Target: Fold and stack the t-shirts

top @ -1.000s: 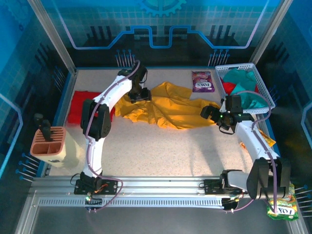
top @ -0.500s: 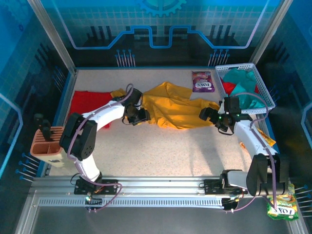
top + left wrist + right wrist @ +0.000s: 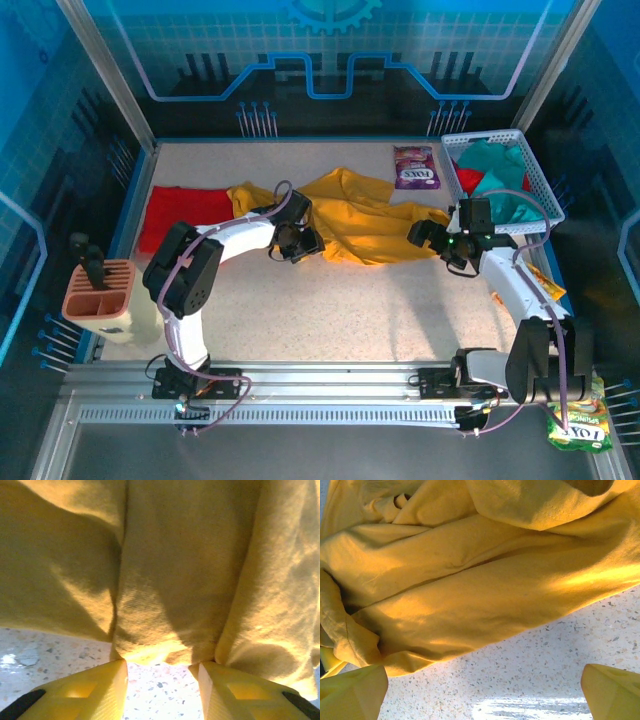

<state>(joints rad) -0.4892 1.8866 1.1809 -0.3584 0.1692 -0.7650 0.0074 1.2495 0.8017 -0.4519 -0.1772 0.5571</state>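
Note:
The large mustard-yellow t-shirt (image 3: 355, 215) lies crumpled across the middle of the table. My left gripper (image 3: 304, 243) sits low at the shirt's near-left hem. It is open, its fingertips (image 3: 117, 672) touch the cloth edge (image 3: 160, 652), and bare table shows between them. My right gripper (image 3: 424, 236) is wide open at the shirt's right end. The hem (image 3: 470, 645) lies just beyond its fingers (image 3: 355, 690). A red t-shirt (image 3: 180, 210) lies flat at the far left. Teal t-shirts (image 3: 495, 165) and a red one (image 3: 468, 180) fill the basket.
A white mesh basket (image 3: 545, 195) stands at the back right, with a purple snack packet (image 3: 415, 167) to its left. A terracotta tool holder (image 3: 98, 290) sits at the near left. A FOX'S packet (image 3: 578, 425) lies off the table's near right corner.
My left arm swung from the shirt's far left side down to its near hem, then slid right along it. The shirt's left corner now lies uncovered. The right gripper barely shifted.

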